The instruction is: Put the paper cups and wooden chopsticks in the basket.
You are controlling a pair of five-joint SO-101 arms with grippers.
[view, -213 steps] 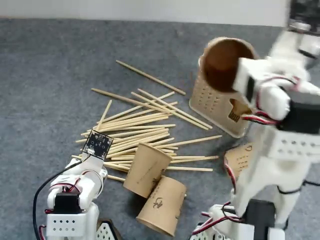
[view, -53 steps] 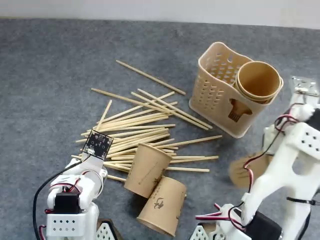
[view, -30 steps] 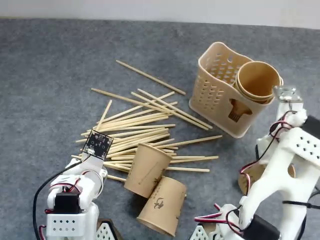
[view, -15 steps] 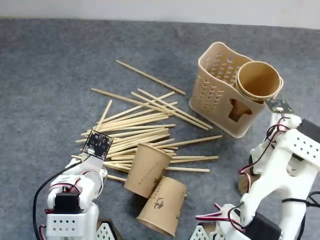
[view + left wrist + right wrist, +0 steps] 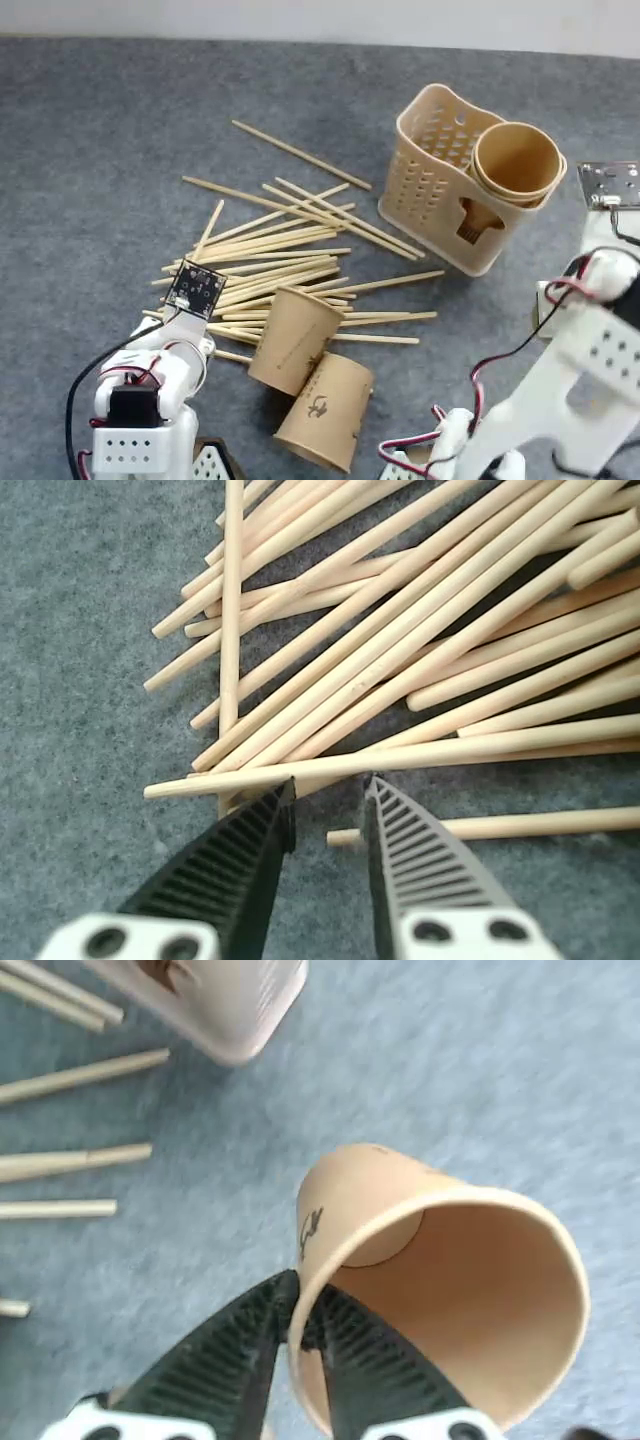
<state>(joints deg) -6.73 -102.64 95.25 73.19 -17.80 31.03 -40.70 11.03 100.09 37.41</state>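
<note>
Over at the near right corner of the desk (image 5: 100, 120), the right gripper (image 5: 300, 1312) is clamped on the rim of a held cup (image 5: 450, 1260), with one finger outside the wall and the other inside the mouth. This paper cup is tilted with its open mouth facing the wrist. It hangs clear of the grey cover.

The basket (image 5: 440, 190) stands toward the far right of the desk. Stacked cups (image 5: 515, 160) are nested in its end nearest the right edge, and they rise above its rim.

Wooden chopsticks (image 5: 270, 255) lie fanned across the middle of the desk. Several tips come close to the foot of the basket. One lone stick (image 5: 300, 155) lies apart from the heap, toward the far edge.

Near the middle of the near edge, two loose cups lie on their sides, touching each other. The farther cup (image 5: 293, 340) rests across some chopstick ends, and the nearer cup (image 5: 325, 410) lies just beside it on the cover.

By the near left corner, the left gripper (image 5: 328, 790) hangs over the near fringe of the chopstick heap. Its jaws are a narrow gap apart and hold nothing. One stick lies crosswise right at its fingertips (image 5: 283, 798).
</note>
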